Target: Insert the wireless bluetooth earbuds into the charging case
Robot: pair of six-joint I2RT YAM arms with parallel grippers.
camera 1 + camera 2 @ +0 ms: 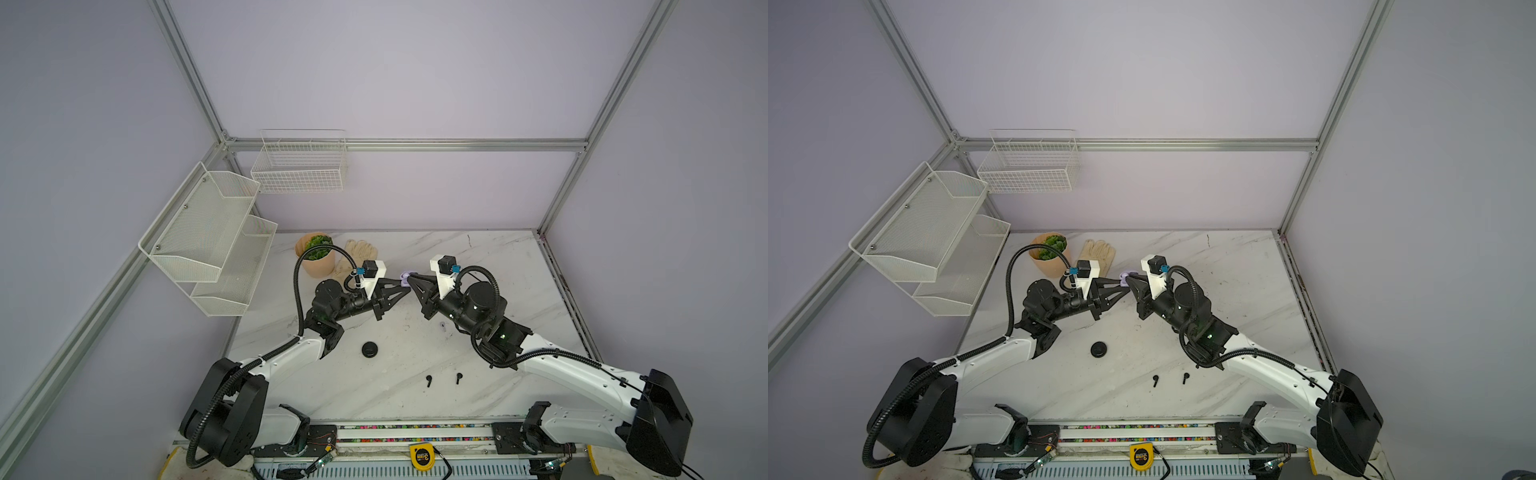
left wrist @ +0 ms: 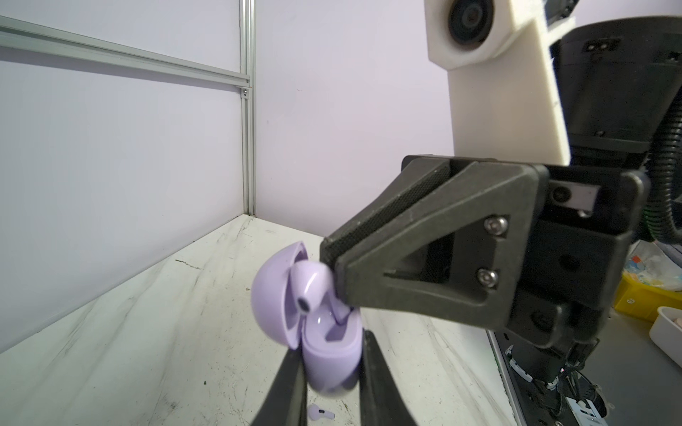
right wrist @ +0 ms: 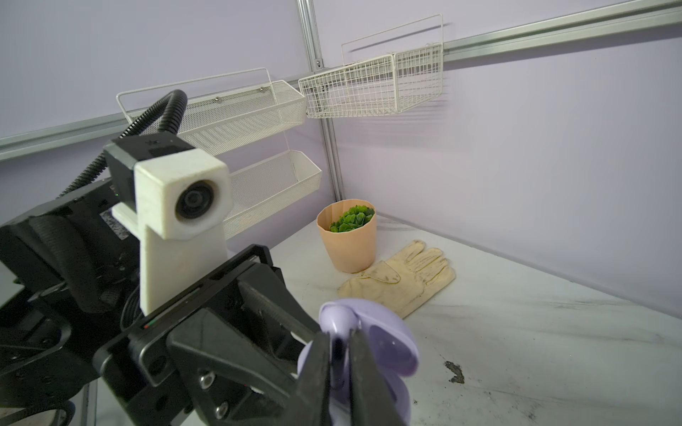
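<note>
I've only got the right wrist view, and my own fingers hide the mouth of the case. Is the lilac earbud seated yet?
Observer: No. The left wrist view shows the lilac earbud at the right gripper tips. Its stem points down into the open lilac case, but its head is above the slot.
Operator: Where's its twin?
Observer: The second lilac earbud lies on the table beside the right arm's wrist, seen in a top view.
Operator: And the dark pair?
Observer: A black earbud and another black earbud lie apart from each other toward the table's front edge.
</note>
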